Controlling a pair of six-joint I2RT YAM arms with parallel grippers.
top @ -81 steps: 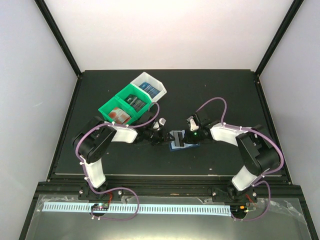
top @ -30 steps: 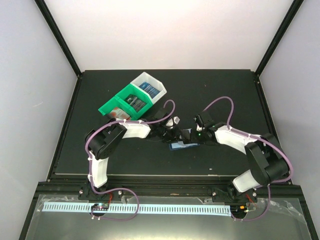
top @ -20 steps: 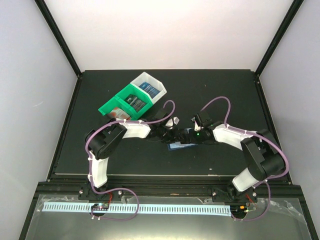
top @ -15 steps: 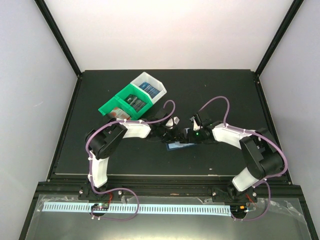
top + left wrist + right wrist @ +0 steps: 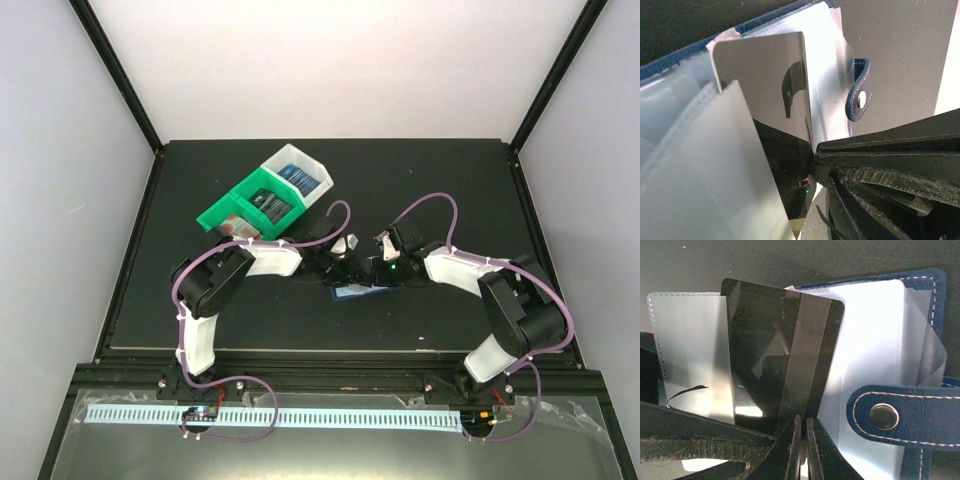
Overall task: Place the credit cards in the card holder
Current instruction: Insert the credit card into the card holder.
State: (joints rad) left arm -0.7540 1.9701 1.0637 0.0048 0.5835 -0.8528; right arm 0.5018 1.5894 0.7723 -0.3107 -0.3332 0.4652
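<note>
The card holder (image 5: 362, 292) lies open on the black table, pale blue inside (image 5: 875, 330) with its snap tab (image 5: 900, 415) to the right. A dark credit card (image 5: 780, 345) with a grey stripe stands over its clear sleeves. It looks glossy in the left wrist view (image 5: 760, 80). My right gripper (image 5: 802, 432) is shut on the card's lower edge. My left gripper (image 5: 815, 156) is partly open with its tips at the same card's edge. Its fingers (image 5: 700, 435) cross the lower left of the right wrist view. Both grippers meet above the holder (image 5: 347, 265) (image 5: 378, 268).
The green-and-white three-compartment bin (image 5: 215, 215) stands behind the left arm. It holds a red-and-white card (image 5: 238, 228), a dark card (image 5: 272, 205) and a blue card (image 5: 305, 178). Black frame posts and pale walls ring the table.
My left gripper has moved right from beside the holder to meet the right gripper over it. The right gripper has hardly moved. The holder now lies mostly under both grippers.
</note>
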